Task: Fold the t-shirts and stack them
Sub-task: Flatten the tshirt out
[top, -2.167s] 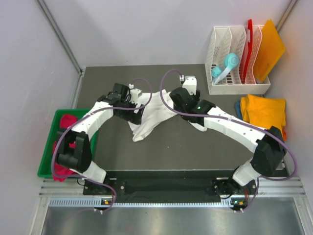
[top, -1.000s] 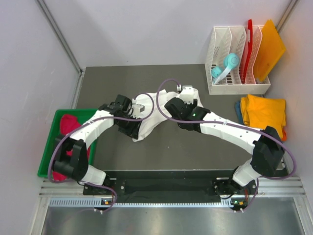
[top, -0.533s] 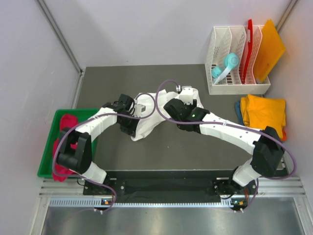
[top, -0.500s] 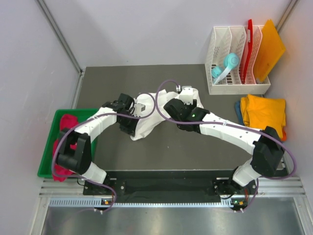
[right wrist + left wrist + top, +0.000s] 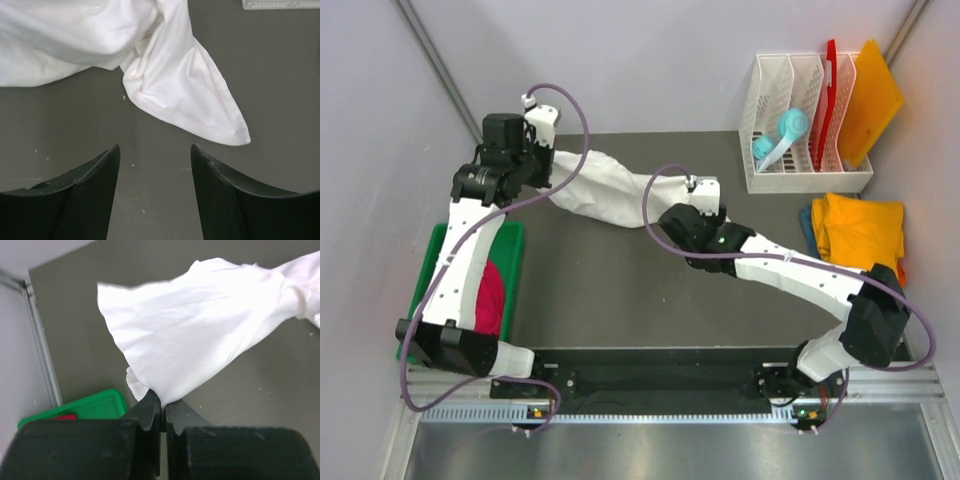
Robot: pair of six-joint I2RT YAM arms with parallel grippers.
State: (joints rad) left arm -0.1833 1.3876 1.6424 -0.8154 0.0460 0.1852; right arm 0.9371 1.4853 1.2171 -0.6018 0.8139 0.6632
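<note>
White tee [image 5: 605, 190] across far counter [image 5: 620, 290], left end raised | left tool [image 5: 162, 407] pinched shut on its edge | right tool [image 5: 155, 155] open over loose corner | light, limp, likely to sag; best gripped at edges

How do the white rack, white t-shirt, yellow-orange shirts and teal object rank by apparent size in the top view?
1. white rack
2. white t-shirt, only narrowly ahead, nearly alike
3. yellow-orange shirts
4. teal object
</note>
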